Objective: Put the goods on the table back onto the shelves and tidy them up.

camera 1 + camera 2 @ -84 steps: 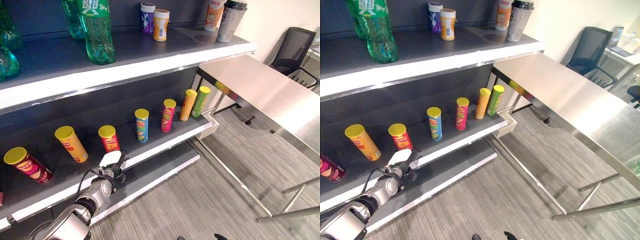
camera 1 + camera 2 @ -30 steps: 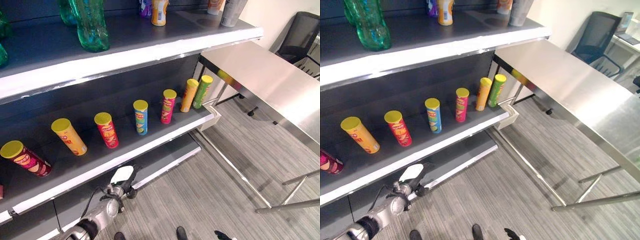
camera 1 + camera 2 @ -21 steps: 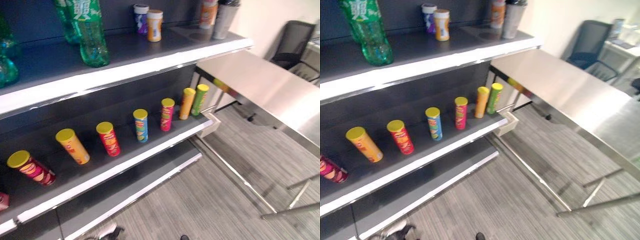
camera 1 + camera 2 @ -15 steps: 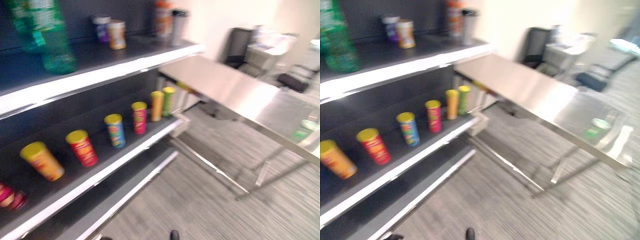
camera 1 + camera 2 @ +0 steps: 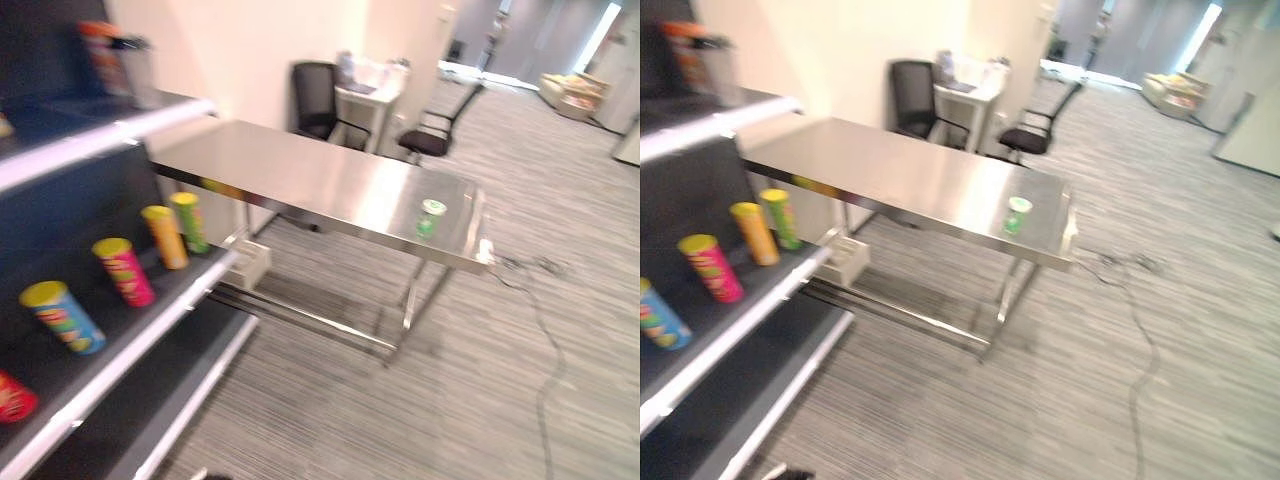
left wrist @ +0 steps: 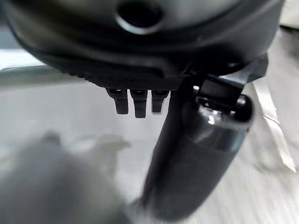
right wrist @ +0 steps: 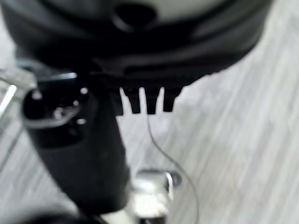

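Note:
A small green cup with a white lid [image 5: 431, 216] stands upright near the right end of the steel table [image 5: 300, 180]; it also shows as the cup [image 5: 1018, 213] in the right eye view. To the left, the shelf unit's middle shelf [image 5: 150, 320] carries several chip cans: a green one [image 5: 188, 221], an orange one [image 5: 163, 236], a pink one [image 5: 124, 271] and a blue one [image 5: 62, 316]. My left hand [image 6: 140, 42] hangs over the floor with relaxed fingers and holds nothing. My right hand [image 7: 145, 42] hangs the same way, also holding nothing.
Two black chairs [image 5: 318, 95] [image 5: 432, 138] and a small white desk [image 5: 370, 92] stand behind the table. A white box [image 5: 246, 264] sits at the shelf's foot. A thin cable [image 5: 545, 330] trails over the grey floor to the right of the table.
The camera has swung right, from the shelves toward the table, so the green cup has come into view. My left hand has dropped away from the middle shelf and out of the eye views.

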Controlling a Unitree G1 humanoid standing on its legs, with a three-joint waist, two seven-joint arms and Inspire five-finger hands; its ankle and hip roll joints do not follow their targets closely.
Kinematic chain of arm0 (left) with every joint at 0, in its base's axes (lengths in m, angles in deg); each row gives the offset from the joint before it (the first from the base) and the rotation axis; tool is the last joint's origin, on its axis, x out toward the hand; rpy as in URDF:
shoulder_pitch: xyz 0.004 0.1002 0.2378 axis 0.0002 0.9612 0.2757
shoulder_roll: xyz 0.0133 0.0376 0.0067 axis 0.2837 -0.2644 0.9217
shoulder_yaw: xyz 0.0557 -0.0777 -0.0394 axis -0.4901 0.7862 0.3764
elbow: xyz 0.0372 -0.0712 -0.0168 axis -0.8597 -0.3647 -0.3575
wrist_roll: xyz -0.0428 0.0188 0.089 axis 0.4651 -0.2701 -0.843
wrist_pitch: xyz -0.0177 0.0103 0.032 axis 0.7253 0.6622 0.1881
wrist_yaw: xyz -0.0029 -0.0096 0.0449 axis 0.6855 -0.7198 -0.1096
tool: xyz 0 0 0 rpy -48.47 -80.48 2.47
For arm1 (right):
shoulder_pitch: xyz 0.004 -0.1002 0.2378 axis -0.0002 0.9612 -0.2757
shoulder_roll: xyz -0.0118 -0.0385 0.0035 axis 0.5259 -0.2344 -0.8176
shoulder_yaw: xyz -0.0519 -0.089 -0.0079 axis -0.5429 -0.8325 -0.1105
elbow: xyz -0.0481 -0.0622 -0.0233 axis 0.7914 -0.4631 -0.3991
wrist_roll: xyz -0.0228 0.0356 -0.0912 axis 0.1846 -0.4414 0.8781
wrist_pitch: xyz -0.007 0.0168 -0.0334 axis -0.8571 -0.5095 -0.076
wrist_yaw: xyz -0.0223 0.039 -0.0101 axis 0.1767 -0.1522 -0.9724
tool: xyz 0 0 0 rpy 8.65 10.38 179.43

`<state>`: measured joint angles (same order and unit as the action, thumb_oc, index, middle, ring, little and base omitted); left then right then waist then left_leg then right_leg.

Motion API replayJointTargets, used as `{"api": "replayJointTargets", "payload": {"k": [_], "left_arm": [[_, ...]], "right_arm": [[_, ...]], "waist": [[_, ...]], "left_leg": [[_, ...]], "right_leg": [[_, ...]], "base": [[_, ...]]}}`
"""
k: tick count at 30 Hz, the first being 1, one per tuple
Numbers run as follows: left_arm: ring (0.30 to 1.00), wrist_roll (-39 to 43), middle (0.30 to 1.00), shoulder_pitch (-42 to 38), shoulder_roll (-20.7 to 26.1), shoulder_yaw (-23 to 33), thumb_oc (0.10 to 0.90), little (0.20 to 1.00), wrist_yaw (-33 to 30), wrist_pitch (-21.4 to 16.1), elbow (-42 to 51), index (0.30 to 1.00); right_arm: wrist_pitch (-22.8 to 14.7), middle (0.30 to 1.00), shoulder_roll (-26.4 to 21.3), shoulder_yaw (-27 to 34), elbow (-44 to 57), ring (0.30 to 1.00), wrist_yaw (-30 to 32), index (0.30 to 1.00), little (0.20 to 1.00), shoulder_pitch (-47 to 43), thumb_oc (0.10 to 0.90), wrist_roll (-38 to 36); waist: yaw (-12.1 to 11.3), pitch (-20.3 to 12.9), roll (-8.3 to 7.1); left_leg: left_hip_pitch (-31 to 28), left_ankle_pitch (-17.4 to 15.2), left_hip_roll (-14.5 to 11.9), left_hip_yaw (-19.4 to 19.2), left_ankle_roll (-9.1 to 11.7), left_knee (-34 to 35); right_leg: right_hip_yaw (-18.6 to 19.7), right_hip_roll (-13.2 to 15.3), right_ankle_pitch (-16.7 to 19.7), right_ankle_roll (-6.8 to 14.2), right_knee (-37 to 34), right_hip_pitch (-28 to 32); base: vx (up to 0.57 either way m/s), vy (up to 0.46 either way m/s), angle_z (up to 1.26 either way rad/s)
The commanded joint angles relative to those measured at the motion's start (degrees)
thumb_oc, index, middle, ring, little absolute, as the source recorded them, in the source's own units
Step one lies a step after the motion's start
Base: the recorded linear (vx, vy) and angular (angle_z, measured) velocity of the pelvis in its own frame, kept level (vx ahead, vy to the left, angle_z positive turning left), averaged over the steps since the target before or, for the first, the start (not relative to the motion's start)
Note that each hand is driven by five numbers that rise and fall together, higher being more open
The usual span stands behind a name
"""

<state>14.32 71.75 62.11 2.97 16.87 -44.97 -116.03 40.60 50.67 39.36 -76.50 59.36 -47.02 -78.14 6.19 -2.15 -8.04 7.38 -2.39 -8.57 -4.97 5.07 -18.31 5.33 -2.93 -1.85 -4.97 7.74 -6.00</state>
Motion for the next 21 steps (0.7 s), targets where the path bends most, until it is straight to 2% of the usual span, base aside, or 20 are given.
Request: {"api": "replayJointTargets", "payload": {"k": [1,3,4,6,7,8,9,11,13,14,17,20,21], "left_arm": [[0.9,3.76,0.9,-1.12,-3.54,2.86,0.8,0.9,-1.12,-3.05,0.82,0.9],[0.9,4.57,0.9,-2.31,-4.65,2.04,0.8,0.9,-1.58,-3.29,1.24,0.9],[0.9,4.56,0.9,-2.39,-4.69,2.02,0.8,0.9,-1.6,-3.31,1.19,0.9],[0.9,5.42,0.9,-2.93,-5.75,2.24,0.8,0.9,-1.86,-3.09,0.18,0.9],[0.9,5.43,0.9,-2.94,-5.76,2.24,0.8,0.9,-1.86,-3.1,0.15,0.9],[0.9,6.73,0.9,-2.45,-6.24,3.76,0.8,0.9,-2.05,-2.71,-1.28,0.9],[0.9,8.28,0.9,-2.19,-6.74,4.87,0.8,0.9,-2.13,-2.45,-2.5,0.9],[0.9,9.06,0.9,-2.03,-7.12,5.65,0.8,0.9,-2.42,-2.42,-3.47,0.9],[0.9,8.42,0.9,-2.01,-7.27,6.51,0.8,0.9,-2.41,-2.38,-4.91,0.9],[0.9,8.42,0.9,-1.99,-7.26,6.5,0.8,0.9,-2.41,-2.38,-4.91,0.9],[0.9,6.56,0.9,-2.36,-6.69,5.71,0.8,0.9,-2.24,-2.6,-3.81,0.9],[0.9,5.44,0.9,-3.11,-6.26,4.18,0.8,0.9,-2.14,-2.76,-2.21,0.9],[0.9,5.44,0.9,-3.13,-6.26,4.17,0.8,0.9,-2.14,-2.75,-2.21,0.9]], "right_arm": [[-0.8,0.9,0.13,0.98,-0.58,0.9,-0.48,0.9,0.9,0.25,0.8,1.48],[-0.85,0.9,-0.17,-0.15,-0.74,0.9,0.22,0.9,0.9,-1.12,0.8,1.86],[-0.86,0.9,-0.17,-0.11,-0.77,0.9,0.22,0.9,0.9,-1.18,0.8,1.86],[-1.06,0.9,-0.04,-1.46,0.09,0.9,1.37,0.9,0.9,-2.53,0.8,2.12],[-1.05,0.9,-0.04,-1.47,0.1,0.9,1.38,0.9,0.9,-2.53,0.8,2.12],[-0.94,0.9,0.27,-2.11,0.27,0.9,1.23,0.9,0.9,-2.73,0.8,2.79],[-0.74,0.9,0.46,-2.44,0.45,0.9,1.46,0.9,0.9,-2.63,0.8,3.5],[-0.55,0.9,0.72,-2.78,0.91,0.9,1.36,0.9,0.9,-2.48,0.8,4.15],[0.01,0.9,0.73,-3.37,2.15,0.9,0.24,0.9,0.9,-1.81,0.8,5.81],[0.01,0.9,0.74,-3.37,2.16,0.9,0.24,0.9,0.9,-1.79,0.8,5.82],[0.27,0.9,0.34,-3.5,2.04,0.9,-0.17,0.9,0.9,-1.53,0.8,7.61],[0.35,0.9,-0.36,-2.27,2.42,0.9,0.16,0.9,0.9,-2.35,0.8,7.48],[0.36,0.9,-0.36,-2.25,2.42,0.9,0.16,0.9,0.9,-2.36,0.8,7.48]], "waist": [[-1.94,1.21,2.14],[-4.23,3.0,3.25],[-4.24,3.17,3.18],[-6.74,4.91,4.42],[-6.82,5.04,4.3],[-6.99,4.38,5.14],[-6.93,3.94,5.64],[-6.74,3.36,5.82],[-5.74,0.3,4.83],[-5.74,0.3,4.76],[-5.47,-0.85,4.03],[-4.93,-0.27,3.8],[-4.95,-0.29,3.74]], "left_leg": [[1.58,-1.22,5.14,-3.05,-4.9,5.41],[8.29,5.63,7.7,0.68,-4.1,9.7],[8.07,5.63,7.82,0.67,-4.1,9.8],[11.88,9.7,8.42,3.24,-2.77,16.05],[11.6,9.72,8.51,3.09,-2.8,16.22],[9.26,10.38,8.14,3.66,-2.83,19.79],[8.11,11.02,7.93,3.62,-3.28,19.51],[7.91,11.31,8.11,3.24,-3.56,19.43],[5.69,9.88,9.07,1.38,-4.5,18.95],[5.64,9.86,9.13,1.34,-4.52,18.96],[3.94,8.58,9.99,0.47,-4.98,19.66],[2.7,7.16,10.98,-0.2,-6.03,19.64],[2.74,7.16,11.03,-0.23,-6.04,19.63]], "right_leg": [[2.56,1.67,-1.37,8.85,0.21,-0.08],[4.28,-0.67,-2.13,8.12,0.82,1.28],[4.28,-0.58,-2.31,8.13,0.95,1.42],[7.78,-3.05,-3.95,7.26,2.24,3.68],[7.9,-2.94,-4.09,7.28,2.32,3.82],[9.44,-3.8,-5.47,7.53,3.07,4.61],[10.3,-3.87,-6.7,7.49,3.52,5.54],[10.77,-3.38,-7.91,7.38,3.97,6.05],[12.19,-0.43,-10.01,8.19,5.57,6.79],[12.21,-0.37,-10.08,8.2,5.59,6.83],[12.15,1.81,-9.2,9.69,7.07,6.77],[11.25,3.66,-5.1,10.9,13.45,3.87],[11.28,3.68,-5.23,10.9,13.67,3.73]], "base": [[0.13,-0.036,-0.25],[0.13,-0.05,-0.09],[0.12,-0.029,-0.29],[0.21,0.002,-0.51],[0.25,0.041,-0.32],[0.24,0.066,-0.38],[0.33,0.109,-0.69],[0.27,0.11,-0.84],[0.49,0.148,-0.48],[0.35,0.075,-0.4],[0.27,0.04,-0.23],[0.19,0.045,-0.19],[0.13,0.061,-0.04]]}}
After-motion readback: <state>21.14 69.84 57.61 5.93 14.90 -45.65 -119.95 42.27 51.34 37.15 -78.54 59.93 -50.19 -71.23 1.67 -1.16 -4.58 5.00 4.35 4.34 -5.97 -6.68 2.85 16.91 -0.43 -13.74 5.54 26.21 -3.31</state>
